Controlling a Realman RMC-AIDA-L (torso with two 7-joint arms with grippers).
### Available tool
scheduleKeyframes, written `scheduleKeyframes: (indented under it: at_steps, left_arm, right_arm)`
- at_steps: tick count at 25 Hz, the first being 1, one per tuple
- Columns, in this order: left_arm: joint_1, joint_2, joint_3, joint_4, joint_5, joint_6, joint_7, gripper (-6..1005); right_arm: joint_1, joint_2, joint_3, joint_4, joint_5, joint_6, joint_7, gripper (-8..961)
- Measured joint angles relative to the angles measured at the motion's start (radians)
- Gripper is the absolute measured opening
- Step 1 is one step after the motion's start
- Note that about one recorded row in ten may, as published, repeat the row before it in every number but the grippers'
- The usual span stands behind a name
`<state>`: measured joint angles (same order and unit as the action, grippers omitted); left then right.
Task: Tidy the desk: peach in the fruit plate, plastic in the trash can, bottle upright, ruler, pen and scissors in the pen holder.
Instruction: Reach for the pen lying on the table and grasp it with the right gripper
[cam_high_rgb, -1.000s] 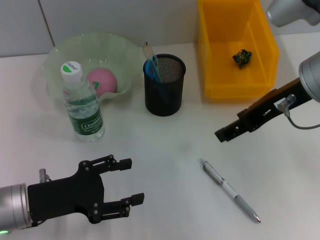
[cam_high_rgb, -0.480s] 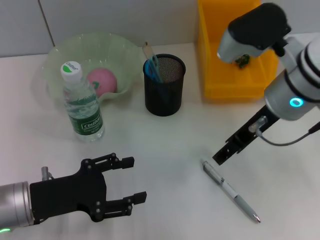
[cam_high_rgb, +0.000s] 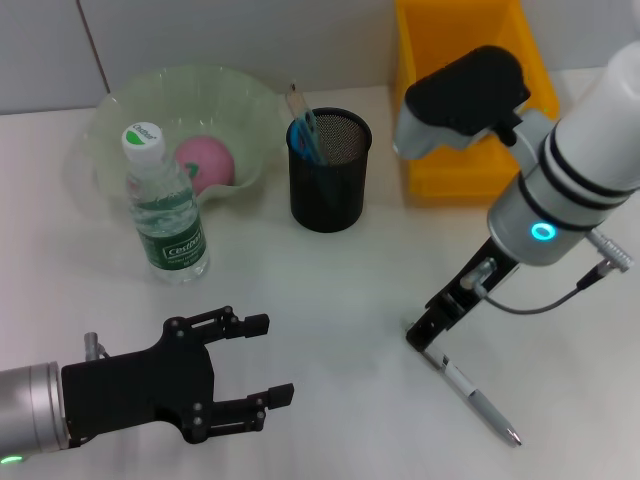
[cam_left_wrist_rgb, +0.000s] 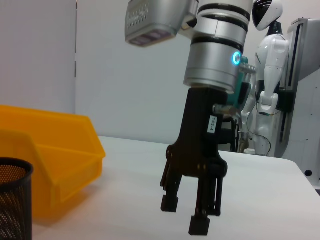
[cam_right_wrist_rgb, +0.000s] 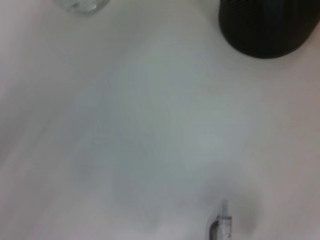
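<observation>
A silver pen lies flat on the white desk at the front right. My right gripper hangs point-down right over the pen's upper end, fingers apart with nothing between them; the left wrist view shows this right gripper open just above the desk. The pen's end also shows in the right wrist view. My left gripper rests open at the front left. The bottle stands upright. A pink peach lies in the green fruit plate. The black pen holder holds scissors and a ruler. The plastic is hidden.
The yellow trash can stands at the back right, partly behind my right arm, and shows as a yellow bin in the left wrist view. The mesh holder is at the top right in the right wrist view.
My right arm has swung down and to the left, bringing its gripper onto the pen's upper end and covering the bin's inside. The left gripper has barely moved.
</observation>
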<state>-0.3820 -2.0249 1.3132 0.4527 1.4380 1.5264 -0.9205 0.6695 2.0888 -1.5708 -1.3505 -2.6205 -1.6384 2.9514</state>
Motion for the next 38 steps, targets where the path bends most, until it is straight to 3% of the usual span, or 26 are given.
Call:
scheduleKeyframes:
  at_steps: [9,34,38]
  left_arm:
    - [0.001,0.000,0.000,0.000,0.001,-0.003,0.015,780]
    - [0.000,0.000,0.000,0.010,0.002,-0.003,0.029,780]
    - [0.001,0.000,0.000,0.011,0.004,0.001,0.029,779]
  right_arm:
    - [0.000,0.005,0.014,0.098,0.047,0.046,0.009,783]
    - [0.019,0.000,0.010,0.176,0.037,0.092,0.008,752]
    - [0.025,0.000,0.009,0.183,0.036,0.093,0.008,645]
